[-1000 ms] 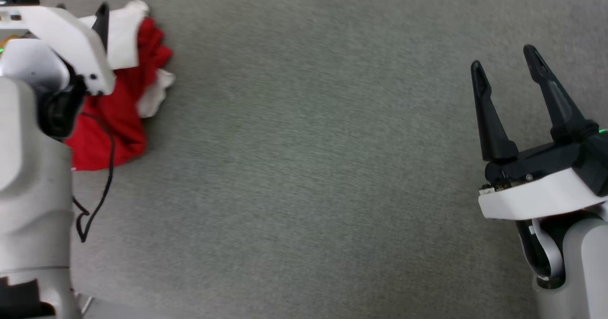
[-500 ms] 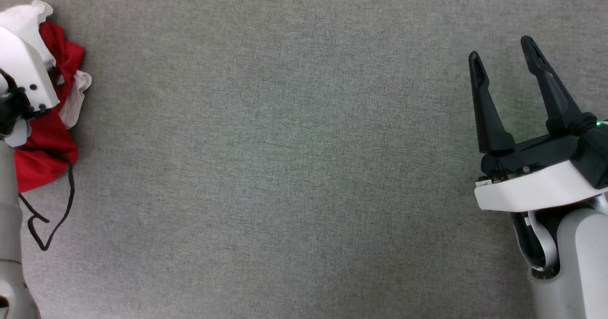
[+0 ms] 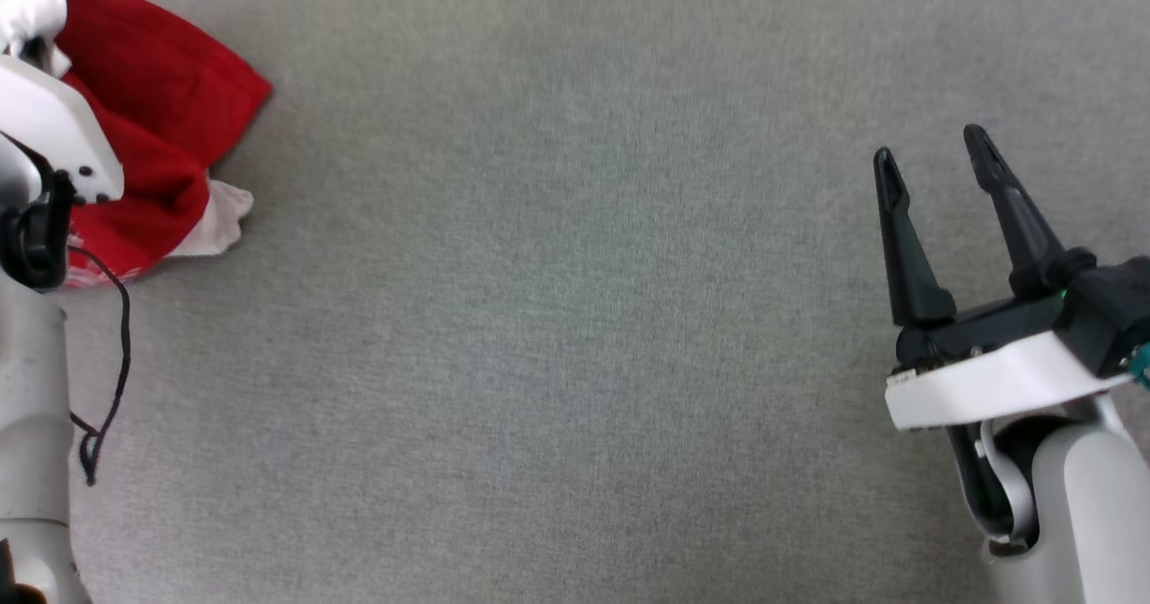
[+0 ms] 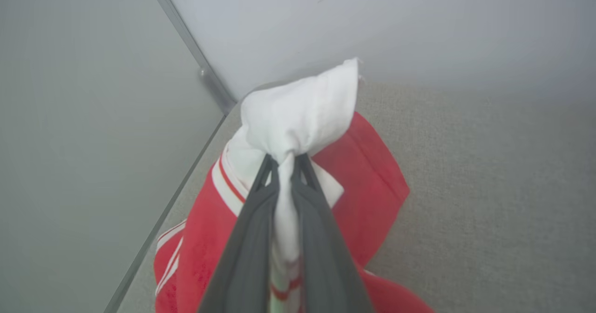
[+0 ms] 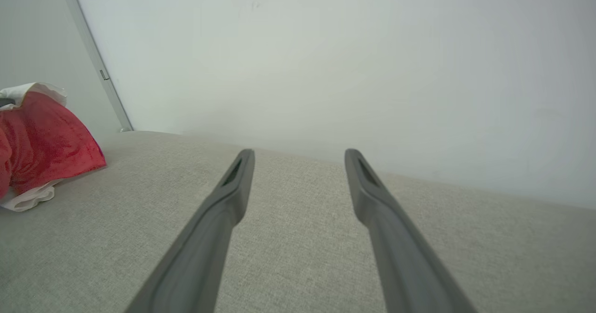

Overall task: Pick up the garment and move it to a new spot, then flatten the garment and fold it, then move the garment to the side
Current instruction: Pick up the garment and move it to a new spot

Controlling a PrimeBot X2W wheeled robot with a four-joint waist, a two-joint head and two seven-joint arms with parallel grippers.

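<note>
The garment (image 3: pixel 153 128) is a red shirt with white sleeves, bunched at the far left of the grey table top. In the left wrist view my left gripper (image 4: pixel 285 161) is shut on a white fold of the garment (image 4: pixel 298 110), and red cloth with striped trim hangs below the fingers. In the head view the left arm's white wrist housing (image 3: pixel 54 137) covers part of the shirt. My right gripper (image 3: pixel 930 159) stands open at the right, well away from the shirt, with nothing between its fingers (image 5: pixel 235 182). The garment (image 5: pixel 44 140) also shows at the left edge of the right wrist view.
A grey fabric surface (image 3: pixel 575 316) stretches between the two arms. A pale wall (image 5: pixel 326 61) with a metal corner strip (image 4: pixel 191 47) runs behind it. A thin black cable (image 3: pixel 117 352) hangs beside the left arm.
The left gripper has shut on the white fold of the garment. The shirt is lifted and spread out more than before. The head camera shifted between frames; the right gripper stays open.
</note>
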